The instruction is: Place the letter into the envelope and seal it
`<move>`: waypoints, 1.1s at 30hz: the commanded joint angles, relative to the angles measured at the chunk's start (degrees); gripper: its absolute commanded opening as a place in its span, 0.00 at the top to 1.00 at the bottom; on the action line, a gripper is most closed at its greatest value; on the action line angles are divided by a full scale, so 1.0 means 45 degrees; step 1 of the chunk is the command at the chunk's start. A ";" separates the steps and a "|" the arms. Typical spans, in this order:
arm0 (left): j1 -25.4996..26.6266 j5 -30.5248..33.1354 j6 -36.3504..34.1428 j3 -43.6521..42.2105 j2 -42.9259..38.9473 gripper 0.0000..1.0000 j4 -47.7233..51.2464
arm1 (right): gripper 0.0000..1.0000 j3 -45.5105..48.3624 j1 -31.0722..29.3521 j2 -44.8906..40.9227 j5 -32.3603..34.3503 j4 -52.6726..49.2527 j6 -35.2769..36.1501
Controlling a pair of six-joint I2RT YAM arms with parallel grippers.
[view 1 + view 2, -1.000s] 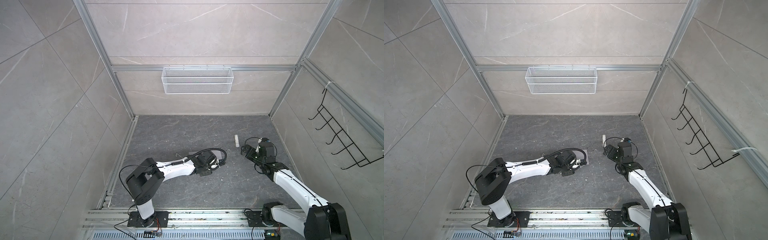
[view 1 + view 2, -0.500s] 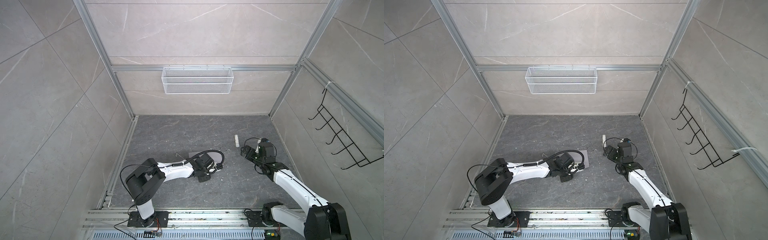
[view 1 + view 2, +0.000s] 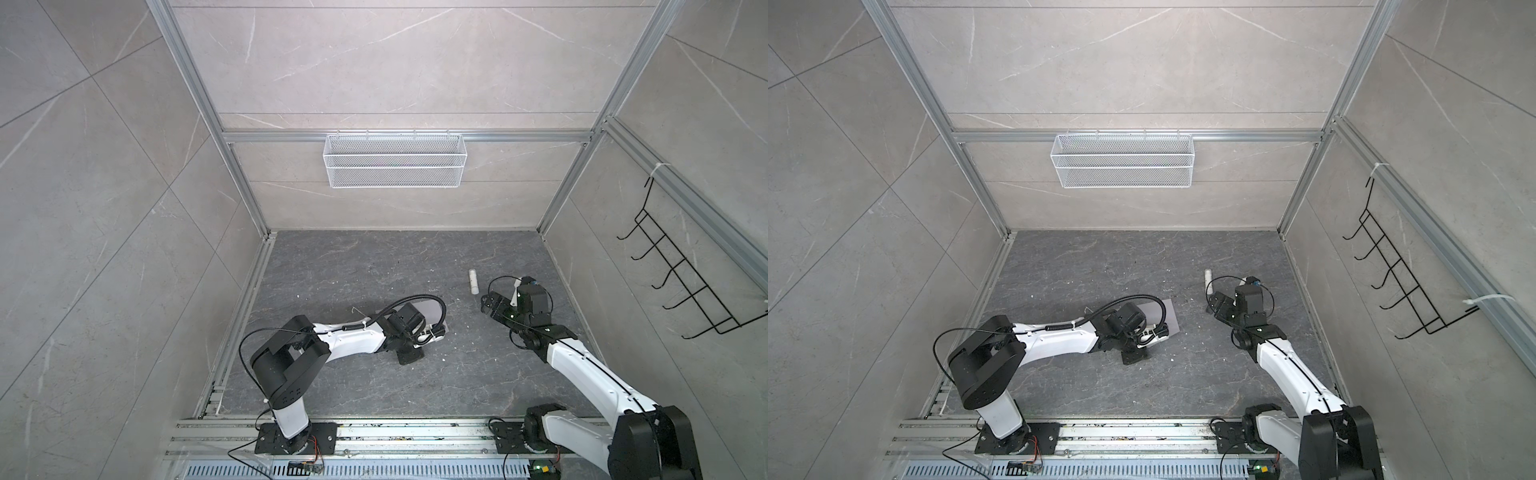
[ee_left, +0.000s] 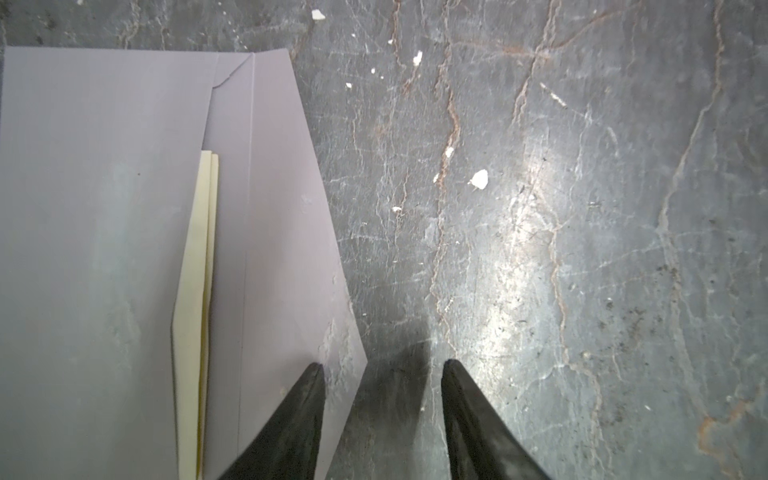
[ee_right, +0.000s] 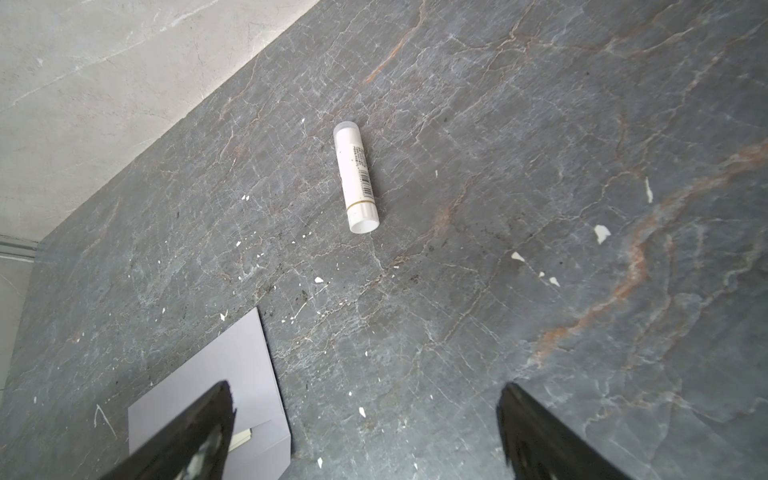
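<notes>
Since the letter (image 4: 195,291) already sits inside the envelope (image 4: 104,208), with only its cream folded edge showing at the mouth, insertion looks done. Sealing is the step in hand, my read.

The envelope lies flat on the dark stone table (image 4: 582,208). Its flap (image 4: 291,249) is folded out flat, pointed tip away from the pocket.

The left gripper (image 4: 383,363) is right at the flap tip, jaws partly apart, pinching nothing. One finger is over the tip, the other over bare table just beside the envelope.

The right gripper (image 5: 365,383) is spread wide and empty, off the envelope's right end. It is aimed at the glue stick (image 5: 357,178), which lies on its side well apart from the envelope, cap apparently on.

Doing it well, as I judge it:
- Right takes the stick across its barrel, not the ends, since it can roll.
- Uncapping probably needs both grippers.
- Glue goes along the flap's edges only, kept clear of the mouth so the letter's exposed edge stays dry. Nudging the letter deeper first would help.
- Left should pin the envelope body, because smooth stone lets it slide.
- The flap lies flush, so get one finger under the tip and swing it over along the crease.
- Press from the crease out to the tip.
</notes>
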State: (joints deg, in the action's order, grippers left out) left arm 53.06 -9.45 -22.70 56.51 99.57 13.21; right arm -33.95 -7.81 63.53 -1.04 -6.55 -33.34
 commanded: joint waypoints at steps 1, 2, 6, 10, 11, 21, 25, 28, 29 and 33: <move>-0.0186 -0.1022 0.0241 0.0233 -0.0014 0.48 -0.0014 | 0.00 -0.0083 0.0037 0.0061 -0.0148 -0.0325 0.0260; -0.0237 -0.1169 0.0269 0.0248 0.0011 0.48 0.0017 | 0.00 -0.0091 0.0041 0.0077 -0.0177 -0.0328 0.0273; -0.0449 -0.1753 0.0300 0.0322 0.0167 0.47 0.0252 | 0.00 -0.0140 0.0054 0.0195 -0.0272 -0.0303 0.0290; -0.0655 -0.2194 0.0376 0.0444 0.0362 0.45 0.0393 | 0.01 -0.0172 0.0076 0.0306 -0.0355 -0.0289 0.0300; -0.0677 -0.2264 0.0398 0.0470 0.0411 0.44 0.0418 | 0.00 -0.0187 0.0068 0.0326 -0.0374 -0.0284 0.0300; -0.0761 -0.2461 0.0464 0.1102 0.1142 0.41 0.1026 | 0.01 -0.0355 0.0076 0.0590 -0.0590 -0.0284 0.0378; -0.0775 -0.2385 0.0481 0.1317 0.1402 0.40 0.1292 | 0.00 -0.0418 0.0096 0.0656 -0.0629 -0.0342 0.0471; -0.0775 -0.2283 0.0432 0.1522 0.1603 0.38 0.1584 | 0.00 -0.0462 0.0093 0.0712 -0.0667 -0.0362 0.0511; -0.0775 -0.2276 0.0402 0.1558 0.1661 0.38 0.1667 | 0.01 -0.0489 0.0116 0.0726 -0.0701 -0.0362 0.0531; -0.0760 -0.2253 0.0434 0.1698 0.1761 0.35 0.1810 | 0.00 -0.0521 0.0135 0.0805 -0.0765 -0.0367 0.0563</move>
State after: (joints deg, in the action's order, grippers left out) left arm 49.84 -18.61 -21.15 62.78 106.13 18.68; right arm -34.63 -7.53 66.46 -3.95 -6.85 -31.88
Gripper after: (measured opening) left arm 0.643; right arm 0.990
